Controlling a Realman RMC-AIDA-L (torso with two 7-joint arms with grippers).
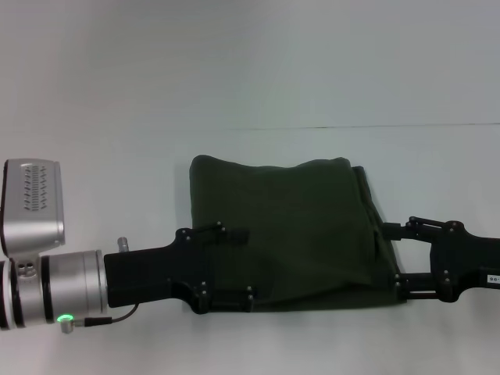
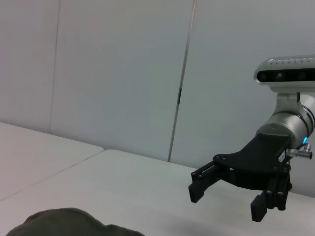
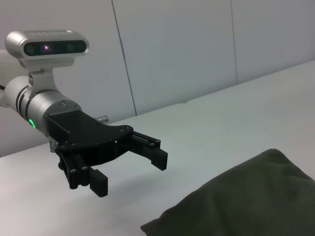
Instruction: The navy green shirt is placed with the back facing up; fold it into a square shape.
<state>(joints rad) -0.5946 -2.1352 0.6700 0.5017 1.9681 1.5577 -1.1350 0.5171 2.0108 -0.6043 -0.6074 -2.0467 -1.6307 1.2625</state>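
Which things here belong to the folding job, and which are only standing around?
Job:
- shirt, already folded to a rough rectangle
- left end effector, open, over the shirt's left edge
- right end effector, open, at its right edge

Not part of it:
- table
- wall panels behind

Head view: left gripper (image 1: 234, 269) overlaps the near-left part of the navy green shirt (image 1: 297, 226), hiding the cloth beneath its fingers. No contact with the cloth. Left arm cut off by the frame's left edge. Right gripper (image 1: 393, 254) covers a strip of the shirt's right edge; its arm is cut off at the frame's right side.

Left wrist view: only a small corner of the shirt (image 2: 69, 223) shows, cut by the frame's edge.

Right wrist view: shirt (image 3: 246, 201) cut off at the edge.

No lettering visible on the shirt.
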